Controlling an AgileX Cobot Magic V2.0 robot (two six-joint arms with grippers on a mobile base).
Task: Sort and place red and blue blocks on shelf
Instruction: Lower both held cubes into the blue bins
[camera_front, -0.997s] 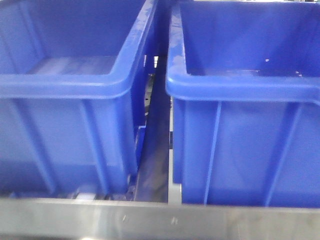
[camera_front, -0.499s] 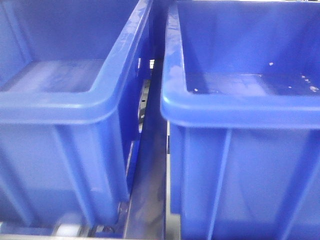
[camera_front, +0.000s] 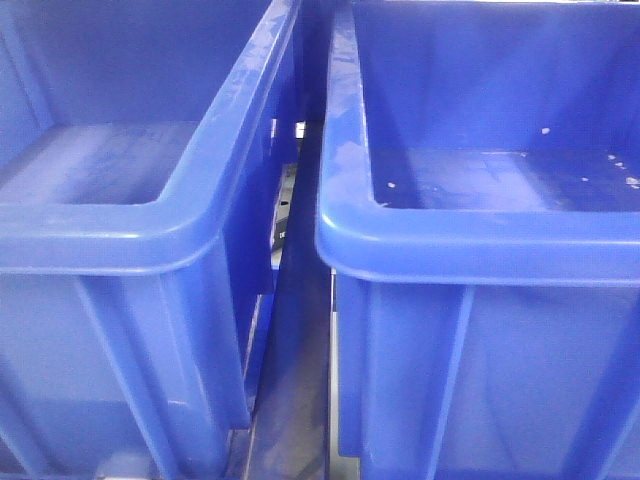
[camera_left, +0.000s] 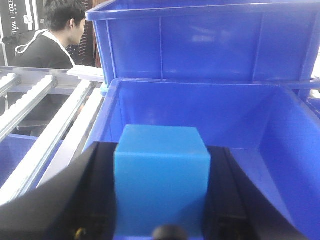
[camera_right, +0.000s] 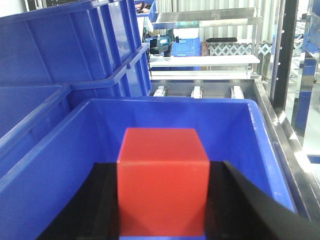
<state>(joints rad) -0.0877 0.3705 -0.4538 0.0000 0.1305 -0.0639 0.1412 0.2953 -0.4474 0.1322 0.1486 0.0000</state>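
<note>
Clamping the blue block (camera_left: 161, 185) between the black jaws of the left gripper (camera_left: 162, 155), jaws pressing flat on its left and right faces, top face level and exposed. Holding it above the open interior of a large blue bin (camera_left: 240, 115), wrist pointing forward and slightly downward toward the far wall. Facing a second blue bin (camera_left: 210, 45) standing higher behind the first. Registering, on the left of this view, metal roller rails (camera_left: 30, 115) and a dark-haired person (camera_left: 55, 35) in a black top, turned away. Clamping the red block (camera_right: 162, 185) in the same manner between the black jaws of the right gripper (camera_right: 162, 167), block upright and square to the jaws. Holding it over the inside of another blue bin (camera_right: 200, 117), aiming along its length toward the far rim, with a taller blue bin (camera_right: 65, 50) just beside on the left and metal shelving (camera_right: 205, 60) beyond. Showing, in the front-facing view, a left-hand bin (camera_front: 120, 235) and a right-hand bin (camera_front: 480, 250) side by side, parted by a narrow gap over a metal rail (camera_front: 300, 440). Matching the wrist views to these two bins: cannot tell.
</note>
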